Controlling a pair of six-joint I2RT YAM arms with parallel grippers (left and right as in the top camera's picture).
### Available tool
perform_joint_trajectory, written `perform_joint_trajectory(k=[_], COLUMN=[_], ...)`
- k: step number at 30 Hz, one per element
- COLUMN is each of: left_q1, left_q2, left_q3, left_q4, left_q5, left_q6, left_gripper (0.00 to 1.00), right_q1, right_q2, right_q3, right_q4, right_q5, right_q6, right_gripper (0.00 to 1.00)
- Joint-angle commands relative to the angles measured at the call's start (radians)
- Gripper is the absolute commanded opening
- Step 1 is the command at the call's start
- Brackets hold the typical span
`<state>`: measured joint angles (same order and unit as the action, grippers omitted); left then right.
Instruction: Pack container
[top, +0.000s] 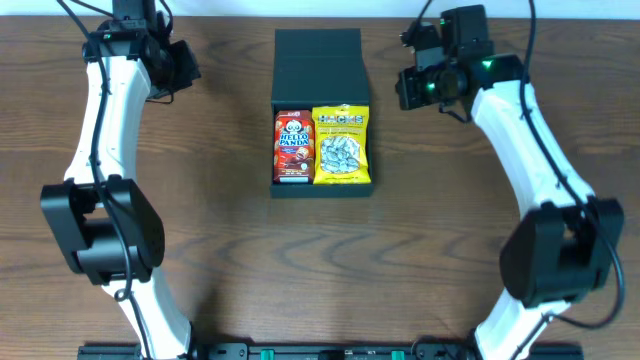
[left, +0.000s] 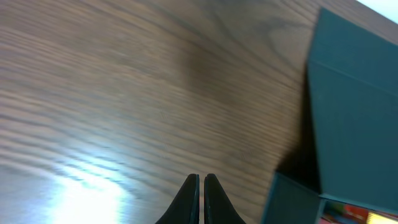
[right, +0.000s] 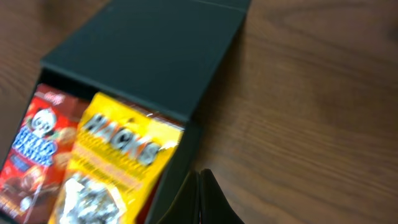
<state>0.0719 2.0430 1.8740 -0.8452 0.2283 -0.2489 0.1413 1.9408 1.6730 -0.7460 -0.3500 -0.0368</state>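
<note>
Container (top: 318, 60) lid open. Inside, side by side: red Hello Panda box (top: 293, 146), yellow Hacks packet (top: 341, 146). Bare table (top: 230, 260) all round container. Left gripper (left: 201, 186) and right gripper (right: 199, 183) flank container, jaws closed, empty.

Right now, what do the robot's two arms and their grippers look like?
The left arm and right arm have white tubular links, black joint housings and thin black cables. Green lights glow on the right wrist. The left gripper and right gripper end in slim, black, tapered fingers.
</note>
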Motion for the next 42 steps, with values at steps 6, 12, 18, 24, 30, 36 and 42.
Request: perform_joint_trajectory(k=[6, 12, 18, 24, 30, 36, 42], left_q1=[-0.019, -0.076, -0.134, -0.157, -0.158, -0.169, -0.206], left_q2=[0.142, 0.209, 0.259, 0.287, 0.292, 0.292, 0.294], left_q3=[-0.001, -0.001, -0.001, 0.000, 0.000, -0.001, -0.001], left_q4=[0.056, 0.146, 0.224, 0.231, 0.240, 0.240, 0.253], left_q5=[0.217, 0.263, 0.270, 0.266, 0.262, 0.262, 0.262], left_q6=[-0.102, -0.193, -0.288, -0.358, -0.376, -0.411, -0.448], left_gripper=[0.06, 0.06, 0.06, 0.06, 0.06, 0.06, 0.06], right_q1=[-0.064, -0.064, -0.069, -0.079, -0.079, -0.076, -0.060], right_q2=[0.145, 0.224, 0.308, 0.384, 0.428, 0.434, 0.435], right_q3=[0.000, 0.000, 0.000, 0.000, 0.000, 0.000, 0.000], right_q4=[0.116, 0.218, 0.309, 0.402, 0.439, 0.475, 0.495], right_q5=[-0.286, -0.351, -0.394, -0.438, -0.477, -0.493, -0.497], right_q6=[0.026, 0.082, 0.186, 0.293, 0.333, 0.348, 0.356], right_gripper=[0.02, 0.01, 0.01, 0.01, 0.01, 0.01, 0.01])
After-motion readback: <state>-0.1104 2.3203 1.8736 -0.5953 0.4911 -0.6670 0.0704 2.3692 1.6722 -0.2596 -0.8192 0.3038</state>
